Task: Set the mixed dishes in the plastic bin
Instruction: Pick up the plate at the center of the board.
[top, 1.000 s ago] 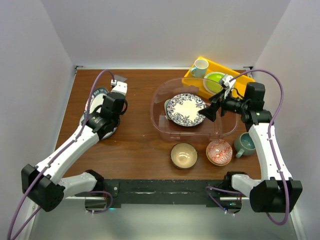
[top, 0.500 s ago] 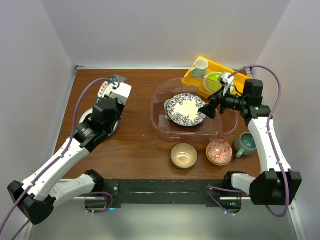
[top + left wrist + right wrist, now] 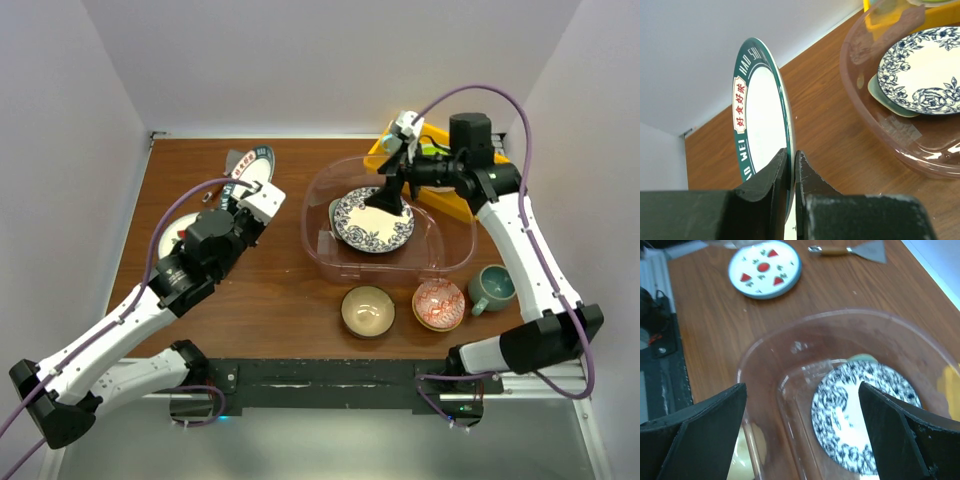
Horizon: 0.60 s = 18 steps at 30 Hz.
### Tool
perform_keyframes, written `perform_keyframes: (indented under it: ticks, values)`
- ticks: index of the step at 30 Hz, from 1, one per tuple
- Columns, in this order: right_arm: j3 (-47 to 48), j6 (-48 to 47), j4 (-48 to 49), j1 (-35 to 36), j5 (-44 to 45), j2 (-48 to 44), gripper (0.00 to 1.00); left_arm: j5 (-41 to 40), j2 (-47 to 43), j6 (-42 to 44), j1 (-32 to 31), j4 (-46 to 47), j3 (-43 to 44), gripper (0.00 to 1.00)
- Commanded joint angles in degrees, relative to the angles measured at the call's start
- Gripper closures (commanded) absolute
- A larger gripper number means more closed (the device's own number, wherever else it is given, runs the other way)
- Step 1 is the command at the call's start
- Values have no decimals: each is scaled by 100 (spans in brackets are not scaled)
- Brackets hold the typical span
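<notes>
Pinching the white plate with the dark-green lettered rim [image 3: 762, 115] upright by its edge, my left claw [image 3: 791, 156] is narrowed onto it. Right of the claw lies bare brown wooden table [image 3: 825, 130], then the clear plastic bin's [image 3: 852, 70] rim, with a blue floral plate [image 3: 925, 65] inside. My right claw [image 3: 801, 390] hangs spread wide above that bin, its arm reaching leftward.

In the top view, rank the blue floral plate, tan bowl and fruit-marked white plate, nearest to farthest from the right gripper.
1. Blue floral plate, in the bin under the right gripper.
2. Tan bowl, near table edge.
3. Fruit-marked white plate, far left.
</notes>
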Motion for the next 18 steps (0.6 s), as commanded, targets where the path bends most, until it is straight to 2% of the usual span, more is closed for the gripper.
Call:
perform_keyframes:
  ticks: [1, 8, 12, 18]
  values:
    - [905, 347, -270, 370, 279, 409, 2, 320, -101, 517, -153, 916, -45, 100]
    - [1415, 1796, 546, 792, 456, 1060, 3, 452, -31, 921, -557, 1460, -221, 100]
    - [1574, 3149, 1136, 941, 719, 1332, 3, 295, 118, 1194, -830, 1611, -247, 100]
    - [1530, 4539, 1321, 1196, 1772, 1412, 3, -66, 391, 1519, -1111, 1795, -212, 100]
